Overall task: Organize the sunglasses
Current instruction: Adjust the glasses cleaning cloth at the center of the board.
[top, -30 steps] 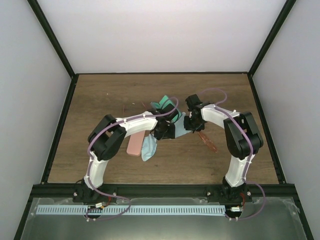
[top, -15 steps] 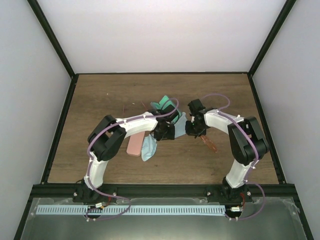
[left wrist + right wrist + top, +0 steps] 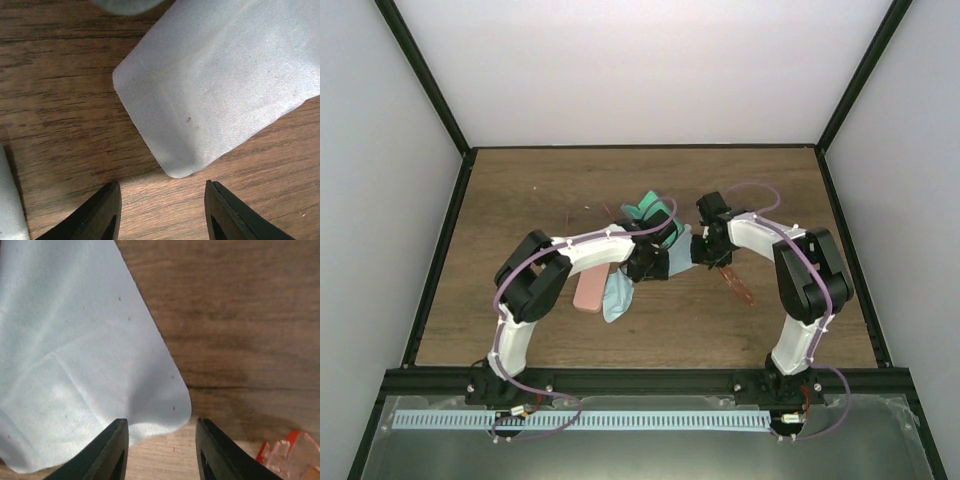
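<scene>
Right claw [image 3: 160,450]: seen apart at the bottom of the right wrist view, nothing between the jaws; the corner of a blue cloth [image 3: 75,365] lies just ahead of them
Left claw [image 3: 162,212]: jaws apart at the bottom of the left wrist view, empty; a corner of the blue cloth lies just beyond, on the table [image 3: 60,100]
Step judged: the cloth corner is to be pinched; the jaws should be lowered square over the corner, and the glasses beside it should not be caught
Orange glasses [image 3: 290,455]: at the lower right of the right wrist view, near the cloth, apart from it
Pink case [image 3: 588,290]: centre left of the top view; shut, contents hidden
Other glasses [image 3: 582,212]: only thin lines are made out at upper centre left of the top view; which parts they are cannot be told
</scene>
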